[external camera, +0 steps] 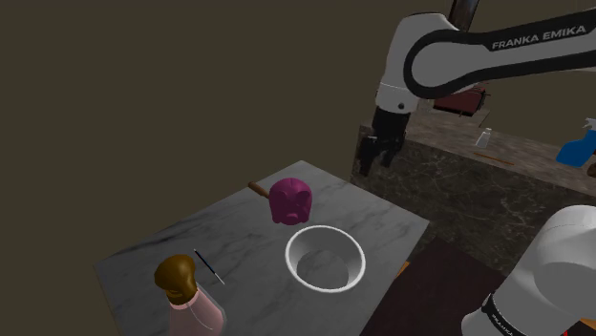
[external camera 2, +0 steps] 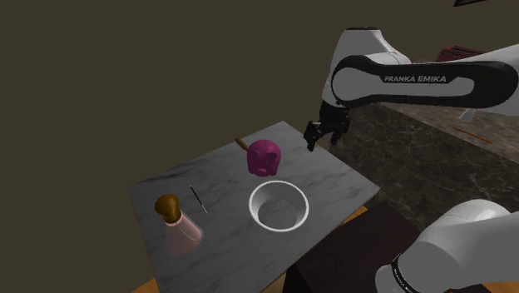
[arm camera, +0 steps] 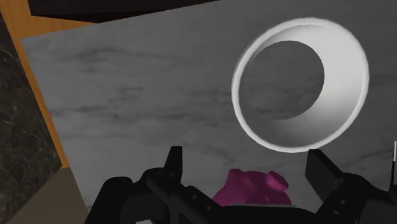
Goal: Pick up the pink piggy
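The pink piggy point(external camera: 290, 200) point(external camera 2: 264, 156) stands on the grey marbled table point(external camera: 181, 239) point(external camera 2: 216, 179), just beyond the white bowl point(external camera: 326, 258) point(external camera 2: 279, 205). My black gripper point(external camera: 375, 153) point(external camera 2: 323, 133) hangs open in the air off the table's far right corner, higher than the piggy and apart from it. In the wrist view the fingers point(arm camera: 173, 162) stand wide apart, and the piggy point(arm camera: 254, 189) shows low between them, well below, with the bowl point(arm camera: 300, 86) past it.
A brown-topped pink bottle point(external camera: 188, 291) point(external camera 2: 176, 223) stands at the table's near left corner, a thin dark pen point(external camera: 209, 266) point(external camera 2: 198, 199) beside it. A brown stick point(external camera: 258, 189) pokes out behind the piggy. A dark stone counter point(external camera: 449, 181) carries a blue spray bottle point(external camera: 579, 148).
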### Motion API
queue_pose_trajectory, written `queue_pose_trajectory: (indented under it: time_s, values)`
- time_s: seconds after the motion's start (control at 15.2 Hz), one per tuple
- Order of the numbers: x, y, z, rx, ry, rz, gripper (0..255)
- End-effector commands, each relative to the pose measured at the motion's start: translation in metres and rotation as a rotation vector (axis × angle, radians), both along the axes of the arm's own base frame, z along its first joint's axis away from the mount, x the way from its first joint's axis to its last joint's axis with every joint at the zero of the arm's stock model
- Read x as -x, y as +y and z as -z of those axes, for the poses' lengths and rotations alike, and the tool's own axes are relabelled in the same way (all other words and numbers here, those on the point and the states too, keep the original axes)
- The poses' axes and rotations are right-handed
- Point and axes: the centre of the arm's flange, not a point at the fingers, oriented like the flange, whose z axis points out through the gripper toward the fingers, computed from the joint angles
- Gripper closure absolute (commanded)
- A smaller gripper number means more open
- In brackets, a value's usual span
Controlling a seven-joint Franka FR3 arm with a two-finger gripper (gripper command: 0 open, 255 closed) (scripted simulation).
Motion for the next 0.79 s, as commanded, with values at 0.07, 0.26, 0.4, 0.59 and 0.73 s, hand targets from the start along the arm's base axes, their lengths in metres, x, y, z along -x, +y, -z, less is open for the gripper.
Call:
queue_pose_trajectory:
  time_s: [0.07, 0.26, 0.4, 0.59, 0.73]
  values:
    - [-0.023, 0.021, 0.03, 0.009, 0.001, 0.04, 0]
    - [-0.045, 0.041, 0.057, 0.019, 0.004, 0.079, 0]
    - [-0.061, 0.054, 0.075, 0.026, 0.006, 0.104, 0]
    - [-0.084, 0.072, 0.103, 0.035, 0.009, 0.142, 0]
    - [-0.1, 0.084, 0.121, 0.042, 0.011, 0.168, 0]
